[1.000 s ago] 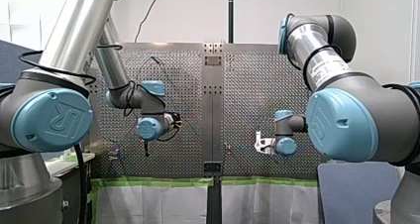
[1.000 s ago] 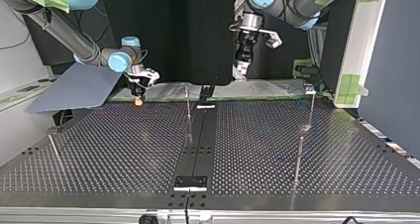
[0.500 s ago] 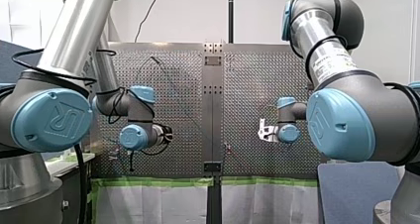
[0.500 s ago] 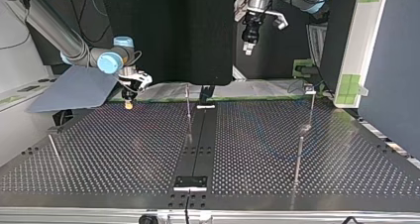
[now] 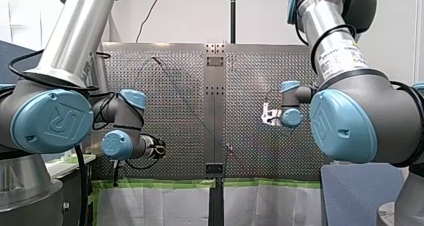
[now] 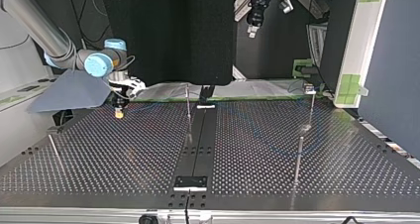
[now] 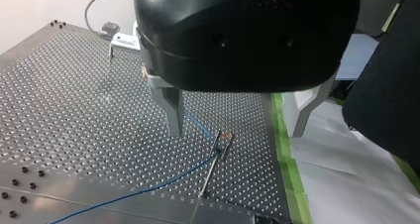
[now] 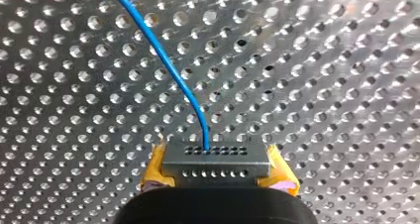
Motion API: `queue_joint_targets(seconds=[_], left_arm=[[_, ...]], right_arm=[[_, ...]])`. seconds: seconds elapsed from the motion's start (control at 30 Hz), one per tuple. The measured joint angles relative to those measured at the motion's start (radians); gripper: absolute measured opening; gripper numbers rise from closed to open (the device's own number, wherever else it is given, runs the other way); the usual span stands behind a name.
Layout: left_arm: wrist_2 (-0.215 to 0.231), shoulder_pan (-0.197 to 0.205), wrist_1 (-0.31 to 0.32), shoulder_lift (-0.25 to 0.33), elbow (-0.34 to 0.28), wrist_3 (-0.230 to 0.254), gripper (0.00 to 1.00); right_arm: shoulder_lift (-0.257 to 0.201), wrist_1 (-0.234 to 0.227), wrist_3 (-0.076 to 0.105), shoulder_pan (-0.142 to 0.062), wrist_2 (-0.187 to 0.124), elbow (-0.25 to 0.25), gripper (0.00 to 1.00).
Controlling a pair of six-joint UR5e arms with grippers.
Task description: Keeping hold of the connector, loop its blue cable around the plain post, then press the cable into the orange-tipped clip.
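Right tool (image 8: 216, 173): we see it clamped on the connector (image 8: 216, 157), with its yellow pads (image 8: 154, 169) pressed against the connector's two ends. In the top view it hangs low over the surface (image 6: 124, 159) at nine o'clock.
Left tool (image 7: 236, 133): we see its metal fingers (image 7: 173, 110) spread wide with nothing between them. In the top view it sits high at one o'clock, well apart from the surface.
Connector: a grey block with two rows of small holes, lying level across the right tool's tips and facing the perforated surface.
Blue cable (image 8: 171, 65): it leaves a hole in the connector's upper row and curves away over the surface ahead of the right tool. In the left wrist view it crosses the surface and reaches the clip.
Orange-tipped clip (image 7: 224, 137): it stands ahead of the left tool, below the gap between the fingers, near the green-taped edge. We cannot tell whether the cable is seated in it.
Plain post (image 6: 299, 157): upright at four o'clock in the top view, well apart from both tools.
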Motion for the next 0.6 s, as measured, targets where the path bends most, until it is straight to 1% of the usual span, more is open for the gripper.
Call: queue_joint_targets(seconds=[0.17,0.33,0.5,0.6], left_arm=[[0.001,0.000,-0.011,0.000,0.009,0.012,1.00],[0.001,0.000,-0.016,0.000,0.011,0.013,1.00],[0.007,0.000,-0.016,0.000,0.011,0.016,1.00],[0.009,0.000,-0.015,0.000,0.011,0.017,1.00]], right_arm=[[-0.004,-0.001,-0.018,0.006,-0.001,0.000,0.00],[-0.003,-0.001,-0.022,0.010,-0.001,0.000,0.00],[-0.004,-0.001,-0.035,0.014,-0.001,0.000,0.00],[-0.004,-0.004,-0.039,0.017,-0.002,0.000,0.00]])
